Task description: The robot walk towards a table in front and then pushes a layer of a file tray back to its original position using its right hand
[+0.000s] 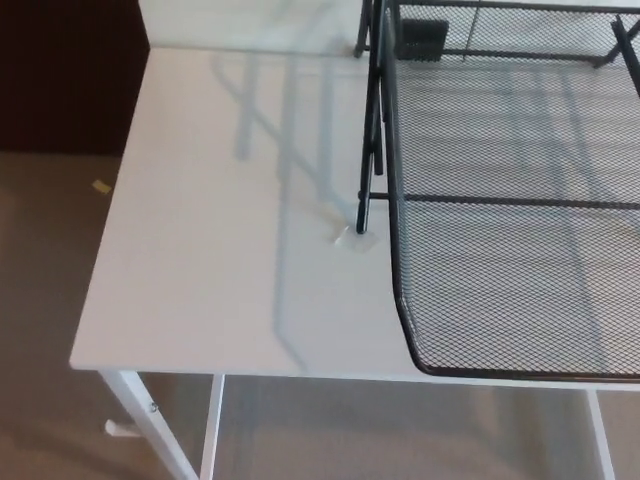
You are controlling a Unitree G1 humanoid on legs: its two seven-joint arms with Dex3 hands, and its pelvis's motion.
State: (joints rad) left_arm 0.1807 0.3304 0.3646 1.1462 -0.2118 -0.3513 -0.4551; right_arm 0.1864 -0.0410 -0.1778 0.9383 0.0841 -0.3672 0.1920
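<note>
A black wire-mesh file tray (500,180) stands on the right part of a white table (220,230). Its lower mesh layer (510,300) is slid out toward me and reaches the table's front edge. The frame's left upright post (368,120) stands beside a small white scrap near the table's middle. The tray's right side is cut off by the picture edge. Neither of my hands shows.
The table's left front leg (150,430) runs down to a beige carpet (40,300). A dark panel (70,70) sits behind the table at upper left. A small yellow scrap (101,186) lies on the carpet left of the table.
</note>
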